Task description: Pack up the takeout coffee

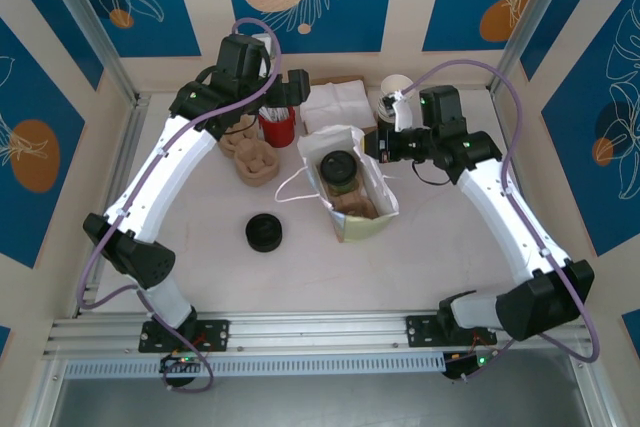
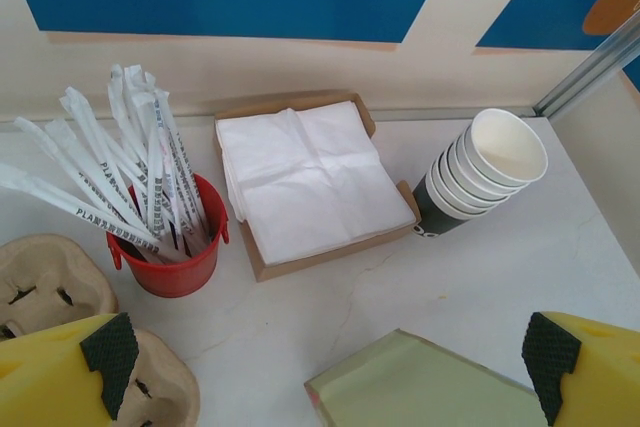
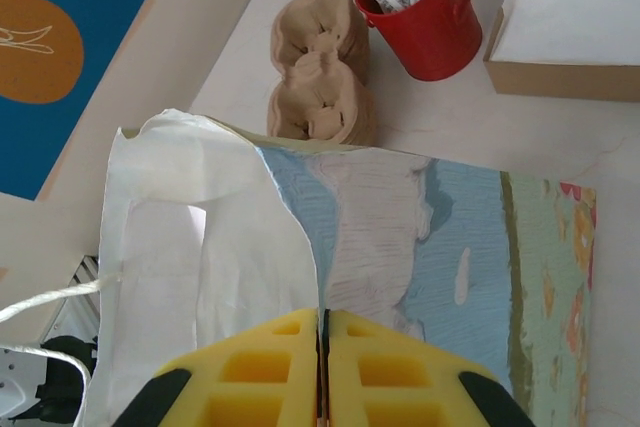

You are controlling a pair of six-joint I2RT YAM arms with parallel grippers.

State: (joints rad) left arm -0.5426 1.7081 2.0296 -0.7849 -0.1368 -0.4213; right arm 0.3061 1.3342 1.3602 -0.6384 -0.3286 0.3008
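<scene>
Inside the paper bag (image 1: 365, 227) the takeout coffee (image 1: 338, 169) sits upright; right gripper (image 3: 322, 332) pinches the bag's upper edge, likely steadying it; left gripper (image 2: 330, 362) gapes empty behind the bag.

The only lettering stands on the white paper straw wrappers (image 2: 130, 197) in the red bucket (image 2: 175, 257), ahead and to the left of the left gripper (image 2: 330, 362). Each wrapper bears one line of dark capitals along its length, beginning "PLA"; the remaining letters are too small to read. Seen ahead of the right gripper (image 3: 321, 332), beyond the paper bag (image 3: 420, 237), that print is illegible.
</scene>
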